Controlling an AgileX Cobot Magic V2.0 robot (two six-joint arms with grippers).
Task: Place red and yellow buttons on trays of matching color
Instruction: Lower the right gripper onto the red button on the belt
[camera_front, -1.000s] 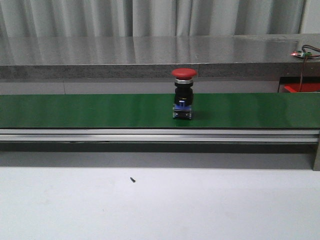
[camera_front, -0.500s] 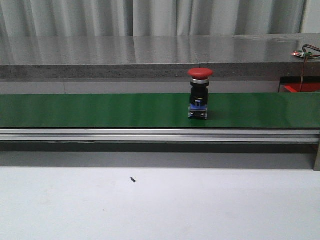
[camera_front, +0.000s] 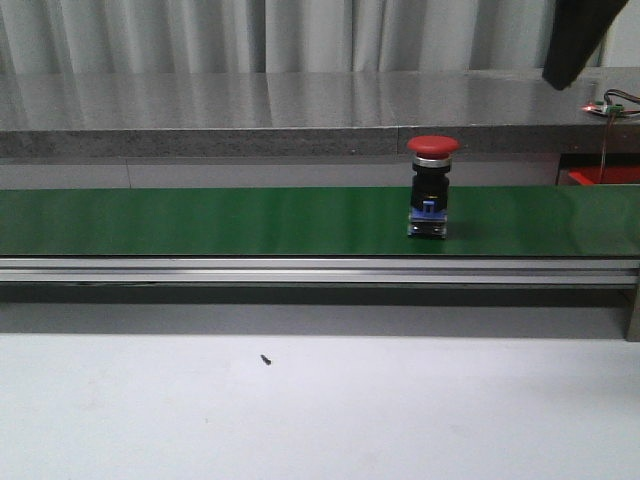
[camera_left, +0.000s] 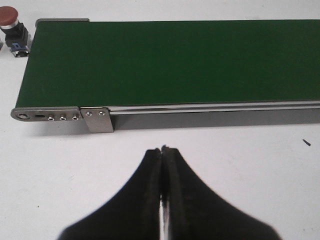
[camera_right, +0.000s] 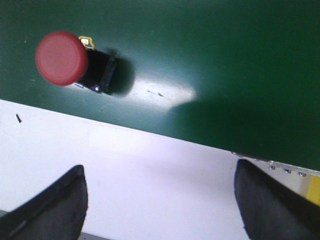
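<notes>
Red button upright on the green belt, both end effectors empty.

Front view: the red button (camera_front: 433, 190) stands on the conveyor belt (camera_front: 200, 220) at about 3 o'clock from the belt's middle, long axis vertical, red cap up, blue base down. A small dark speck (camera_front: 266, 359) lies on the white counter (camera_front: 320, 410).
Left wrist view: the left end effector (camera_left: 163, 150) is pressed closed on nothing, over the counter near the belt's end; a second red button (camera_left: 14, 30) stands off the belt there.
Right wrist view: the right end effector (camera_right: 160, 200) is spread wide, empty; the button's cap faces the camera.
</notes>
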